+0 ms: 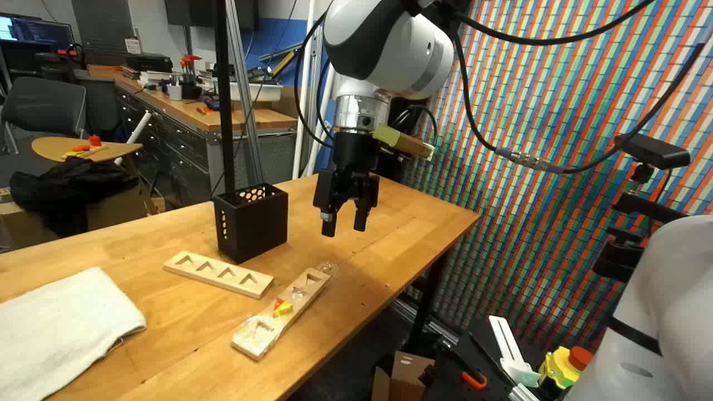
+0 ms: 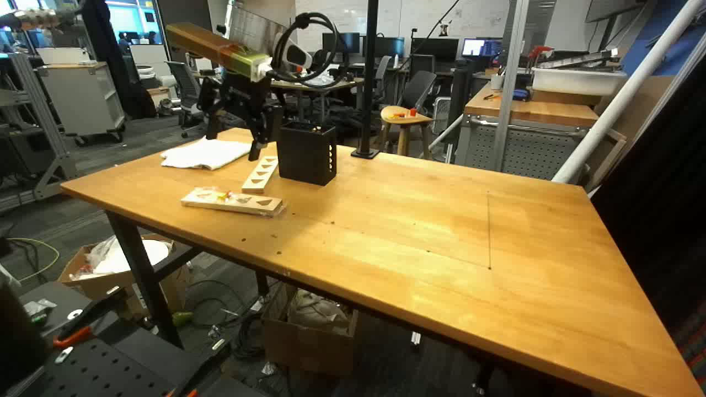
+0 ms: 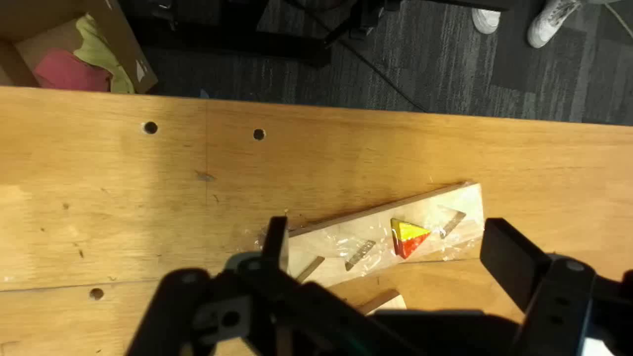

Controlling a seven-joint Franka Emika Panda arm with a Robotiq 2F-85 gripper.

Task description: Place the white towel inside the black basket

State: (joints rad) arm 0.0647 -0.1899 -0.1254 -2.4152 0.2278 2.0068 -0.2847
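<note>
The white towel lies flat and folded on the wooden table; it also shows in an exterior view. The black basket stands upright on the table, open at the top, with holes in its side; it also shows in an exterior view. My gripper hangs above the table, apart from the basket and away from the towel. It also shows in an exterior view. In the wrist view its fingers are wide apart with nothing between them. The basket cannot be made out in the wrist view.
A wooden strip with triangular cut-outs lies in front of the basket. A second strip in clear wrap, with a red and yellow piece, lies near the table edge. A black post stands behind the basket.
</note>
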